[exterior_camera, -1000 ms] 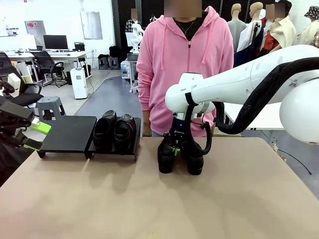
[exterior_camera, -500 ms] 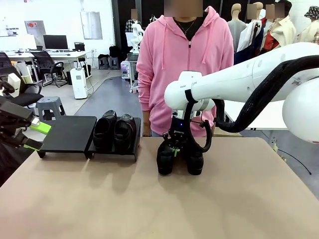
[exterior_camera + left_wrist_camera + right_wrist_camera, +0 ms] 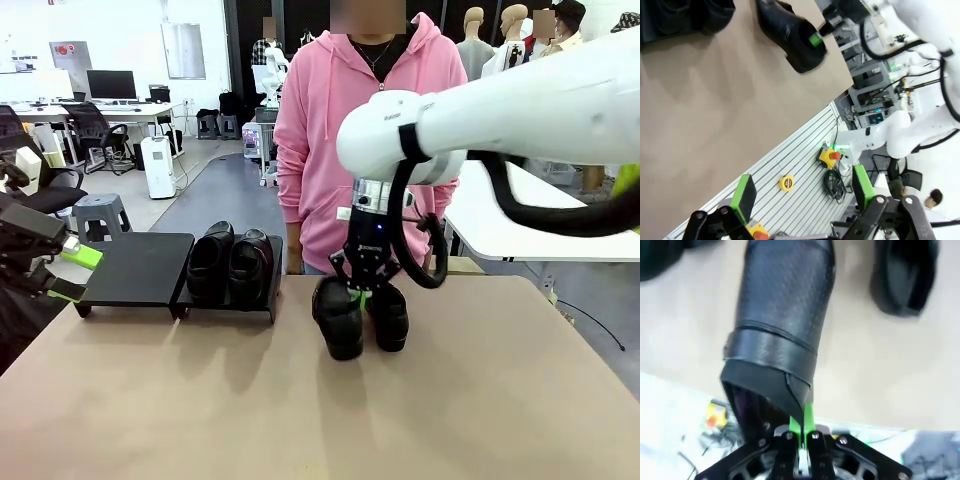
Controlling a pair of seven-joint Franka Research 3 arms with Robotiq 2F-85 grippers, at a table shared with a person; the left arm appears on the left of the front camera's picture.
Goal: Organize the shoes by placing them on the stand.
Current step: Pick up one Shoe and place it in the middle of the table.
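Raised heel-first since a second ago, one glossy black shoe (image 3: 340,318) is pinched at its collar by the right tool (image 3: 362,289), at three o'clock of the stand (image 3: 140,266). The left tool (image 3: 802,189) is held spread.

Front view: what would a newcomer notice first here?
The right end effector, mid-table, is shut on the heel rim of one black shoe, with its mate standing just beside it. Behind them stands a person in a pink hoodie; two more shoes sit on the right platform of the stand.

left platform (image 3: 140,265) bare, shoes (image 3: 211,262) filling right platform (image 3: 277,280)
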